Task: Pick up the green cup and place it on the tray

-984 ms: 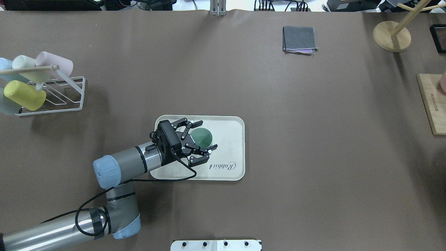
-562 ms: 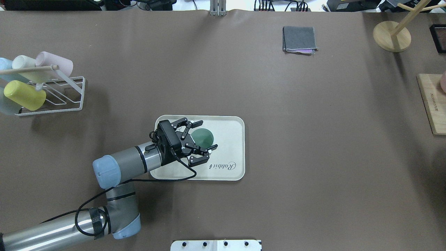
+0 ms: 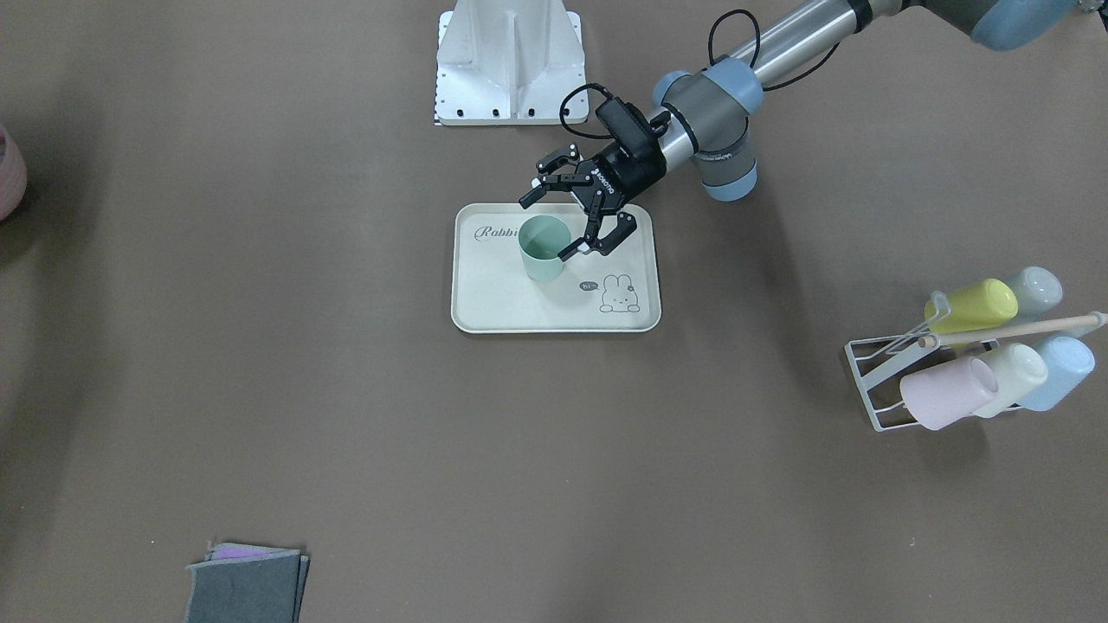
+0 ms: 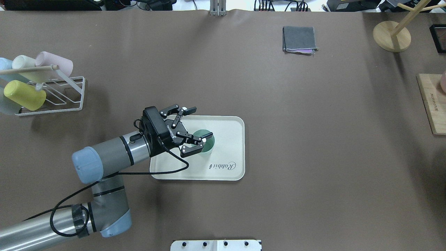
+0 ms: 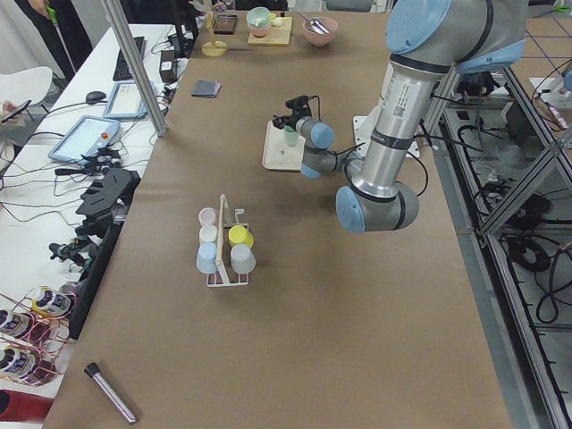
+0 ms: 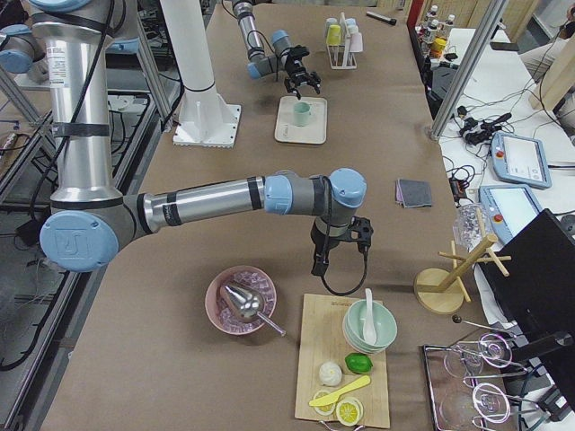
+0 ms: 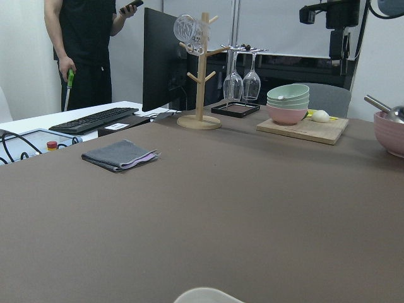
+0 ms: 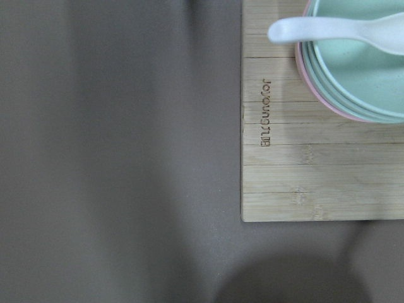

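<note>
The green cup stands upright on the cream tray, near the "Rabbit" script. In the overhead view the cup is partly hidden under one finger, and the tray lies mid-table. My left gripper is open and empty. It hovers above the cup's side nearest the rack, jaws spread wide and apart from the cup; the front view shows it too. My right gripper shows in the exterior right view and the left wrist view, over the table near a wooden board. It is open.
A white wire rack with several pastel cups stands at the table's left end. A folded grey cloth lies at the far side. A wooden stand and a wooden board are at the right end.
My left gripper, open around the cup before, has risen. The cup stays standing on the tray.
</note>
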Tool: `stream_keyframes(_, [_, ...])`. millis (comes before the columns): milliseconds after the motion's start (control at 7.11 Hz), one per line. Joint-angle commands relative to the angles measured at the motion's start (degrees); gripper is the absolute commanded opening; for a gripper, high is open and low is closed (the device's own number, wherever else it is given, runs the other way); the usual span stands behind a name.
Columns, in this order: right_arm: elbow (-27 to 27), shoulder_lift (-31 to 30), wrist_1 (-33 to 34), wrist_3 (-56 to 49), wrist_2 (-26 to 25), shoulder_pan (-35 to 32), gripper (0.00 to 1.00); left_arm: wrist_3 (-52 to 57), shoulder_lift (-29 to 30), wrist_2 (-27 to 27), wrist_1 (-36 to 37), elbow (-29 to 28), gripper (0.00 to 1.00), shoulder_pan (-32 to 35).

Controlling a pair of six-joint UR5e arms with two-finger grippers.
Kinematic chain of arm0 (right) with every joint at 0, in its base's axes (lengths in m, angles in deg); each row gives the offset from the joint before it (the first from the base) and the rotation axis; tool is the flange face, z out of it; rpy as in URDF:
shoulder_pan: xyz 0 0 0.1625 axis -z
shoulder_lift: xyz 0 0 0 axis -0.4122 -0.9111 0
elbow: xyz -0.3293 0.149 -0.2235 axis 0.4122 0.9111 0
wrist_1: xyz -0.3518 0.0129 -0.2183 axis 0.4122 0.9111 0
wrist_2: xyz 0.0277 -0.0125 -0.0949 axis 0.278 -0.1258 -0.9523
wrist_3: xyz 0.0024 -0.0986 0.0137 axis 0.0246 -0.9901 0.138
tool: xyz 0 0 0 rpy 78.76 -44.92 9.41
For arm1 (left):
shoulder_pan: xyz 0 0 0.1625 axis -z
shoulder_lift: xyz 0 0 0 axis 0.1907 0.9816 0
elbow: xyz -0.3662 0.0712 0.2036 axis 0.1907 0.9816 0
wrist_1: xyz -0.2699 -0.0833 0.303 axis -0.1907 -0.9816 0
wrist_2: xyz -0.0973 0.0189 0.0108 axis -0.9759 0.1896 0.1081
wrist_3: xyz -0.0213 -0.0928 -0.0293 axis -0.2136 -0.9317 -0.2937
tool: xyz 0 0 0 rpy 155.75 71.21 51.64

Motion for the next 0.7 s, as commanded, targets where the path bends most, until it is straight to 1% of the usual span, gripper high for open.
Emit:
stream_keyframes(0, [-1.06, -0.23, 0.03, 0.18, 0.28, -0.02, 1.0, -0.25, -0.97, -0.16, 24.36, 12.74, 0.98, 6.01])
stream_keyframes(141, [-1.32, -0.67, 0.03, 0.18, 0.89, -0.1, 1.0, -0.07, 4.43, -0.69, 37.88, 14.17, 0.98, 7.35])
stream_keyframes(281, [-1.59, -0.59, 0.03, 0.18, 1.16, -0.1, 1.0, -0.42, 9.36, -0.52, 53.33, 14.62, 0.98, 10.15])
stream_keyframes(422, [-2.11, -0.41, 0.03, 0.79, 0.72, -0.1, 1.0, -0.42, 9.49, -0.6, 62.36, 15.32, 0.98, 14.61])
stream_keyframes(562, [-2.12, -0.06, 0.03, 1.66, 0.46, -0.02, 1.0, -0.33, 8.45, -0.78, 68.45, 15.16, 0.98, 19.88])
